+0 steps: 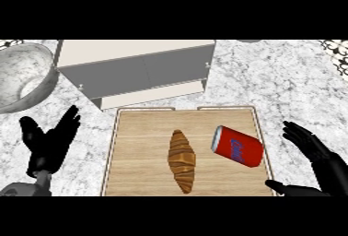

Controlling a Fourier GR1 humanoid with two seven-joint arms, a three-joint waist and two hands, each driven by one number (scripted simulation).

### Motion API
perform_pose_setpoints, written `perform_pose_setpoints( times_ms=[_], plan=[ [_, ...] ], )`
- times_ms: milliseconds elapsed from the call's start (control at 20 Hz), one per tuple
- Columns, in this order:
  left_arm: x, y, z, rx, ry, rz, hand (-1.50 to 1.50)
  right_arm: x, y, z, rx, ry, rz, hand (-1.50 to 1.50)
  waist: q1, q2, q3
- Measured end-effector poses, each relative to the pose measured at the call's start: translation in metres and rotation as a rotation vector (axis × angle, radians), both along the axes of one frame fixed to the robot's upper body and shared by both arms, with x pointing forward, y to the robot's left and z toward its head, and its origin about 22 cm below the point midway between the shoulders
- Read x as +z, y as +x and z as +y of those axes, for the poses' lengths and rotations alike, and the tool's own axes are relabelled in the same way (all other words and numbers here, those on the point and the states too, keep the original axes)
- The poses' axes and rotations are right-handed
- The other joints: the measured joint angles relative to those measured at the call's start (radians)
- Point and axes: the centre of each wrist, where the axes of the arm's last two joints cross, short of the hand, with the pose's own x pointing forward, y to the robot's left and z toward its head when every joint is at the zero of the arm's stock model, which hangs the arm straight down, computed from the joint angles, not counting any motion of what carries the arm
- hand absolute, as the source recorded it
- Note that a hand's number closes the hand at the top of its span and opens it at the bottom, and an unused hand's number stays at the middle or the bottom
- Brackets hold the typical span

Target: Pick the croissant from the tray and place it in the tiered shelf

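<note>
Spreading across the whole view, the grey-veined white marble counter (285, 83) carried everything else. At its far side stood the white and grey tiered shelf (139, 71), a boxy unit with pale top and lower ledges and a grey band between them. Just in front of the shelf lay the rectangular light wooden tray (136, 152), its raised rim running toward the robot. A large round marble-patterned bowl (24, 76) sat at the far left of the counter, beside the shelf.

On the tray's middle rested the golden-brown ridged croissant (181, 160), its long axis running almost straight away from the robot, one tapered tip pointing toward the shelf and the other toward the tray's near edge. Just to its right, apart from it, a red cylindrical can with a blue label (236, 146) lay on its side, tilted diagonally.

The black left hand (48, 140) showed left of the tray, fingers straight and upright, resting and holding nothing. The black right hand (316, 156) showed right of the tray, fingers extended and spread with the thumb held apart near the tray's corner, touching neither croissant nor can.
</note>
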Motion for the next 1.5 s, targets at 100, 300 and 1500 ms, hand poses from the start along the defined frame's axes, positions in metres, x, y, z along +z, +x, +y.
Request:
perform_pose_setpoints(
  times_ms=[100,300,1500],
  plan=[
    [-0.002,0.002,-0.007,-0.001,-0.002,-0.001,0.0,0.021,-0.001,0.005,0.053,-0.014,0.012,-1.5,0.002,0.0,0.0],
    [-0.003,0.002,-0.004,-0.012,-0.003,-0.007,0.0,0.062,-0.006,0.02,0.138,-0.075,0.058,-1.5,0.007,-0.001,0.001],
    [-0.005,0.008,-0.011,-0.037,-0.003,-0.019,0.0,0.11,0.039,0.168,0.133,-0.441,0.311,-1.5,0.028,0.001,0.002]
  ],
)
